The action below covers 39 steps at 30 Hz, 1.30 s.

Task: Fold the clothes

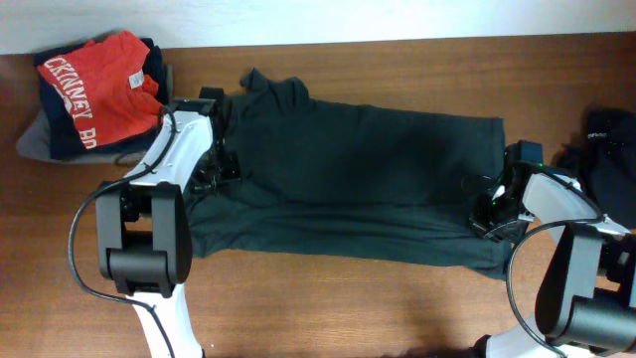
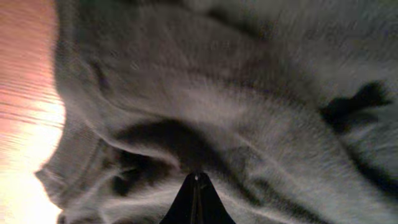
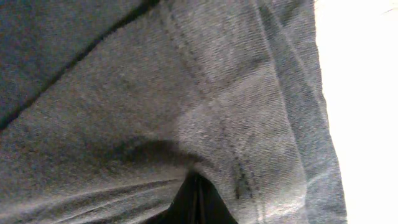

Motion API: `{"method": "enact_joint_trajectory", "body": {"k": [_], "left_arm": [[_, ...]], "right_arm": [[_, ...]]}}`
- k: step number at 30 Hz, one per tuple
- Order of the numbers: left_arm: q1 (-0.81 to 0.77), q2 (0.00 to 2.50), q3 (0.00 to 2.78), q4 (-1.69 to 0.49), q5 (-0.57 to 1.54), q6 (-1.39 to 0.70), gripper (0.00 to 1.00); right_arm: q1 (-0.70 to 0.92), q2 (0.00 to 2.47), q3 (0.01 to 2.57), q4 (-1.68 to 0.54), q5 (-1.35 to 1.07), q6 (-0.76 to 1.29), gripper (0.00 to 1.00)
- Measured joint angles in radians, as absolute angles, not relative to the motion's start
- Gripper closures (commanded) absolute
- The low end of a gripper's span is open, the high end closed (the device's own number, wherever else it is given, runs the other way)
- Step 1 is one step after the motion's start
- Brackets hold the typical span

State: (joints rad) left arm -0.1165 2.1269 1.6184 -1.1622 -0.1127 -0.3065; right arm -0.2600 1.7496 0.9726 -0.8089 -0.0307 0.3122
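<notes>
Shirt (image 1: 358,169) flat across table (image 1: 397,308)

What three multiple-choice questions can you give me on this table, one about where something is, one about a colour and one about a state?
1. Where does the red shirt lie on the table?
A. at the far left corner
B. in the middle
C. at the right edge

2. What colour is the spread shirt in the middle?
A. white
B. dark grey-green
C. yellow

3. How does the left tool stand?
A. wide open above bare wood
B. shut on the red shirt
C. shut, pinching the spread shirt

Answers:
1 A, the overhead view shows it at the far left corner.
2 B, its cloth is dark grey-green in the overhead view.
3 C, the left wrist view shows the tool closed with grey fabric gathered at its tip.
</notes>
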Motion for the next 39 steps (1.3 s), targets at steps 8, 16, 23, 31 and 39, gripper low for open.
{"method": "enact_joint_trajectory", "body": {"k": [8,16,23,31,39], "left_arm": [[-0.105,2.127,1.622,-1.157,-0.141,-0.307,0.98],[-0.039,2.127,1.622,-1.156,-0.149,-0.295,0.99],[-0.020,2.127,1.710,-1.268,-0.167,-0.276,0.99],[-0.025,2.127,2.020,-1.458,-0.184,-0.262,0.32],[-0.052,2.127,2.260,-1.297,0.037,-0.223,0.01]], "right_arm": [[-0.286,1.750,0.977,-0.807,-0.009,0.305,0.96],[-0.348,1.752,1.011,-0.829,0.020,0.307,0.96],[-0.357,1.755,1.127,-0.955,0.020,0.310,0.96],[-0.357,1.755,1.413,-1.143,-0.069,0.294,0.01],[-0.355,1.755,1.681,-1.055,-0.393,0.218,0.01]]}}
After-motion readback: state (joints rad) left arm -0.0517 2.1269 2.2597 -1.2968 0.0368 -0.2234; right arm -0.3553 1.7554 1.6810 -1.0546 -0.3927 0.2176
